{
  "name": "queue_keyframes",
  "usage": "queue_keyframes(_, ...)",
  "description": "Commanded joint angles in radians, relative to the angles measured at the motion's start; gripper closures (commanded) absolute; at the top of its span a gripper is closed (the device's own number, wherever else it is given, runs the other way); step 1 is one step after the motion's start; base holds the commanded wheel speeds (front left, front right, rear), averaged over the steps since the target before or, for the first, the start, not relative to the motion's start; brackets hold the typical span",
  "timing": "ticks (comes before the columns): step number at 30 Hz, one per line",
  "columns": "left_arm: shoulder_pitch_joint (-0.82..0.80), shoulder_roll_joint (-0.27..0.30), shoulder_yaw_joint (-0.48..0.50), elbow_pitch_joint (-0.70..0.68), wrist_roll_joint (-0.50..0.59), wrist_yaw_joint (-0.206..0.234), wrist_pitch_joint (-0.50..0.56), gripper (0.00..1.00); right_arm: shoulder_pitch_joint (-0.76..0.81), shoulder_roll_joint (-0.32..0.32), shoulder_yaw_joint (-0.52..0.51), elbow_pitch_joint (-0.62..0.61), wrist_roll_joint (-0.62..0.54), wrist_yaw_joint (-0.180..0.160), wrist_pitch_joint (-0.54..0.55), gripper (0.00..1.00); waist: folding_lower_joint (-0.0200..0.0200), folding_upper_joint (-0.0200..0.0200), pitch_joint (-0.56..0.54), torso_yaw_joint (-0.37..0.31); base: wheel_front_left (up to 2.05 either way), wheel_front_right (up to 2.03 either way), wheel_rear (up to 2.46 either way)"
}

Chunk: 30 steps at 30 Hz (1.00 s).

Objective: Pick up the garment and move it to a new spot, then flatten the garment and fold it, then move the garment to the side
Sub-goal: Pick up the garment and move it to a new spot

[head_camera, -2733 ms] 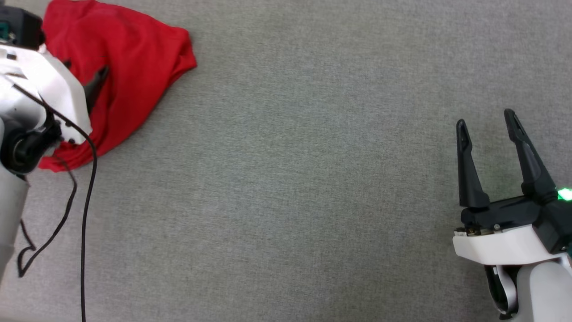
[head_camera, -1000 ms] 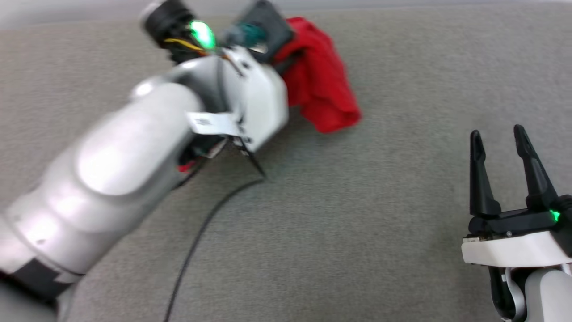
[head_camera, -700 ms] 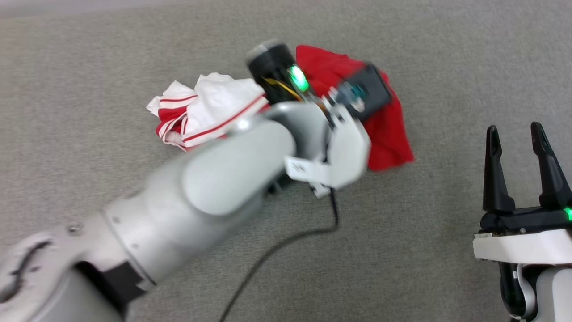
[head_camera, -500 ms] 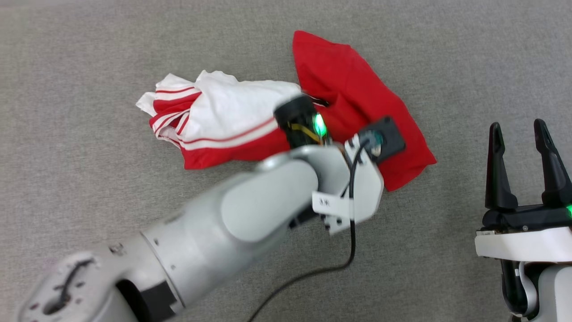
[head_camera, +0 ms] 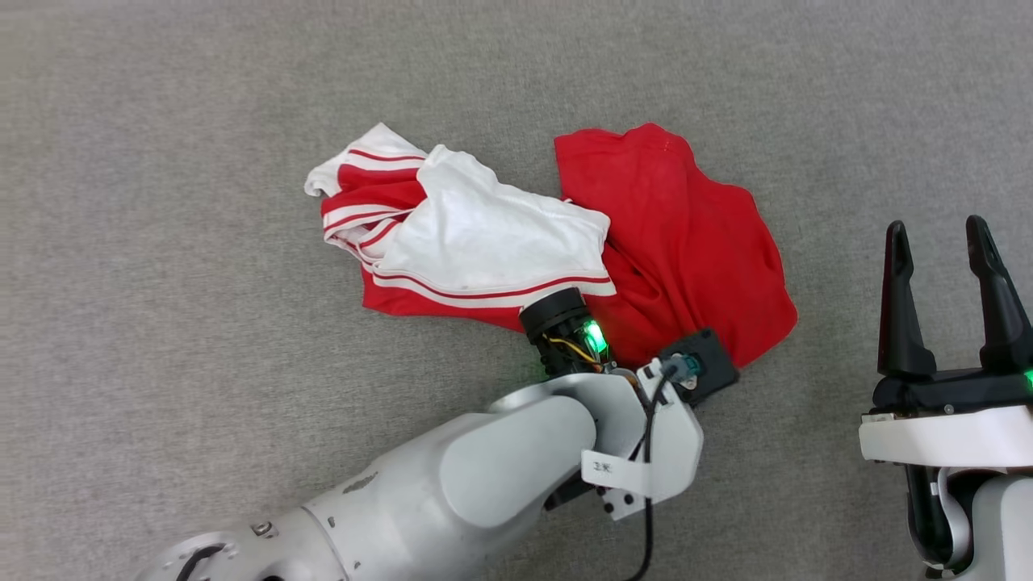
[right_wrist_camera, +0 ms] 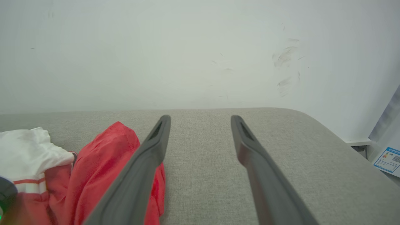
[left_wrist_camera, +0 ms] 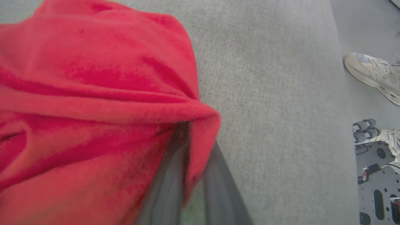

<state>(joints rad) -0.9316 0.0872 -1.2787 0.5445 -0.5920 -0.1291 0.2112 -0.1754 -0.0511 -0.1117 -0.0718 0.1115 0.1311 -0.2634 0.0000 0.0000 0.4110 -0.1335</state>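
The garment [head_camera: 686,242] lies crumpled in the middle of the grey padded surface [head_camera: 202,363], red body to the right and white striped sleeves bunched to the left. My left arm [head_camera: 500,476] reaches in from the lower left, and its wrist covers the garment's near edge. In the left wrist view my left gripper [left_wrist_camera: 200,137] is shut on a fold of the garment [left_wrist_camera: 93,78]. My right gripper [head_camera: 940,234] stands open at the lower right, apart from the cloth. The right wrist view shows that gripper [right_wrist_camera: 200,117] holding nothing, with the garment [right_wrist_camera: 103,162] to its left.
A black cable [head_camera: 646,524] hangs from my left wrist. In the left wrist view a person's pale shoes [left_wrist_camera: 372,75] and a wheeled base [left_wrist_camera: 375,162] stand on the floor beyond the surface's edge. A white wall [right_wrist_camera: 187,47] rises behind the far edge.
My left arm has brought the garment from the far left to the middle and drawn back toward me, while the head camera turned. The white sleeves have come into sight. The right gripper stays open.
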Motion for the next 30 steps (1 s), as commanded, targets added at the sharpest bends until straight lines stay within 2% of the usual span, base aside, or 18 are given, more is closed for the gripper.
queue_keyframes(1, -0.012, 0.003, -0.003, 0.020, -0.004, 0.000, -0.034, 0.00, 0.004, 0.002, -0.001, 0.003, -0.010, -0.001, -0.002, 0.00, 0.0000, 0.0000, -0.016, 0.010, 0.00, 0.00, 0.00)
queue_keyframes(7, -0.035, -0.019, 0.031, 0.068, -0.007, 0.012, -0.235, 0.00, 0.039, 0.001, -0.004, 0.023, -0.019, -0.001, -0.002, 0.00, 0.0000, 0.0000, -0.083, 0.034, 0.00, 0.00, 0.00)
queue_keyframes(14, 0.005, -0.013, 0.108, 0.048, -0.022, 0.097, -0.413, 0.00, 0.090, 0.001, -0.002, 0.046, -0.039, -0.001, -0.002, 0.00, 0.0000, 0.0000, -0.176, 0.074, 0.00, 0.00, 0.00)
queue_keyframes(22, 0.104, 0.084, 0.268, -0.040, 0.001, 0.243, -0.477, 0.00, 0.142, 0.001, 0.011, 0.065, -0.039, -0.001, -0.002, 0.00, 0.0000, 0.0000, -0.245, 0.121, 0.00, 0.00, 0.00)
queue_keyframes(23, 0.104, 0.084, 0.268, -0.040, 0.001, 0.243, -0.477, 0.00, 0.142, 0.001, 0.011, 0.065, -0.039, -0.001, -0.002, 0.00, 0.0000, 0.0000, -0.245, 0.121, 0.00, 0.00, 0.00)
queue_keyframes(30, 0.295, 0.190, 0.479, -0.210, 0.083, 0.342, -0.476, 0.00, 0.174, 0.001, 0.016, 0.073, -0.030, -0.001, -0.002, 0.00, 0.0000, 0.0000, -0.294, 0.153, 0.00, 0.00, 0.00)
